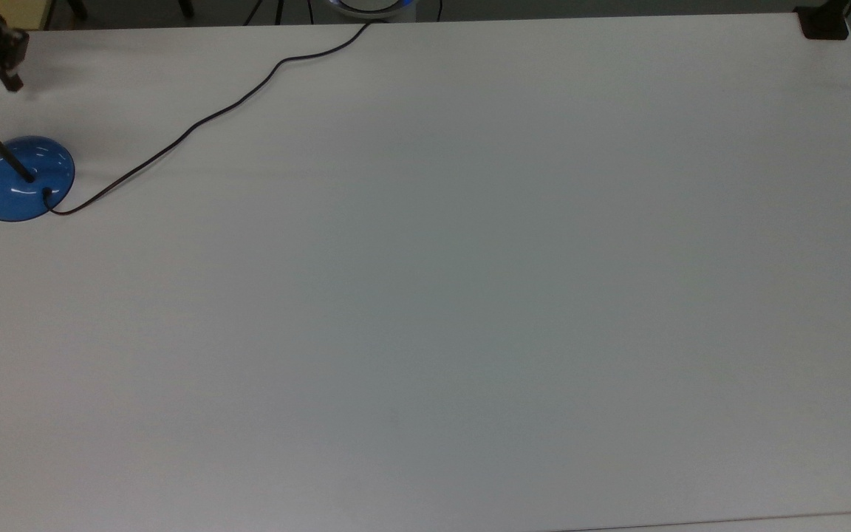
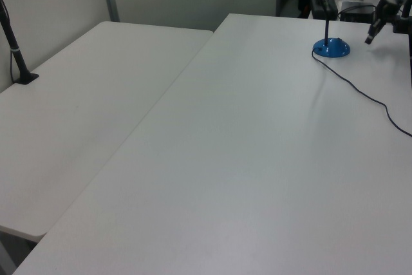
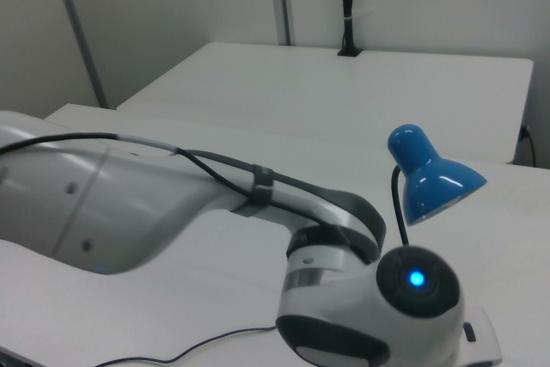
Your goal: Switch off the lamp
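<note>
The lamp (image 1: 21, 179) stands near the counter (image 1: 470, 295) corner at the top view's left, its stem slanting up off that edge. The pincer (image 1: 8, 74) hangs beyond the base, apart from it; whether its jaws are apart I cannot tell. No switch is discernible.

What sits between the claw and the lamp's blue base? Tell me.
Nothing: in the top view, bare table separates the claw from the lamp base; the left view agrees.
</note>
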`<state>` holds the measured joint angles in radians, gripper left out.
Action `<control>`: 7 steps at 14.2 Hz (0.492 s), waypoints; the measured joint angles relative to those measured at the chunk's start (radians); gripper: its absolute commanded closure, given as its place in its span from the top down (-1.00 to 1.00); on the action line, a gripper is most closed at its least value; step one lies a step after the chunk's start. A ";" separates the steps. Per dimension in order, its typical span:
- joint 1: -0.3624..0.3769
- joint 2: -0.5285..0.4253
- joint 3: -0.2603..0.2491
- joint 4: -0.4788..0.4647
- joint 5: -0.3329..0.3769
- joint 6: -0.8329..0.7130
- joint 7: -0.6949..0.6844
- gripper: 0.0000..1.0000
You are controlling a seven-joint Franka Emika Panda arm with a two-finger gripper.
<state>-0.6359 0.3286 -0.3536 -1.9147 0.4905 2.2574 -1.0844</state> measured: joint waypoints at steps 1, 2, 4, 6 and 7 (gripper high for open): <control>-0.011 -0.024 0.000 0.010 -0.057 -0.063 -0.005 -1.00; -0.016 -0.048 0.000 0.026 -0.103 -0.129 -0.008 -1.00; -0.015 -0.100 0.000 0.071 -0.170 -0.267 -0.009 -1.00; -0.012 -0.162 0.001 0.137 -0.193 -0.440 0.002 -1.00; -0.008 -0.193 0.003 0.177 -0.200 -0.525 0.031 -1.00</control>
<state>-0.6434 0.1354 -0.3509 -1.7378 0.2904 1.7323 -1.0535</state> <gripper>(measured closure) 0.991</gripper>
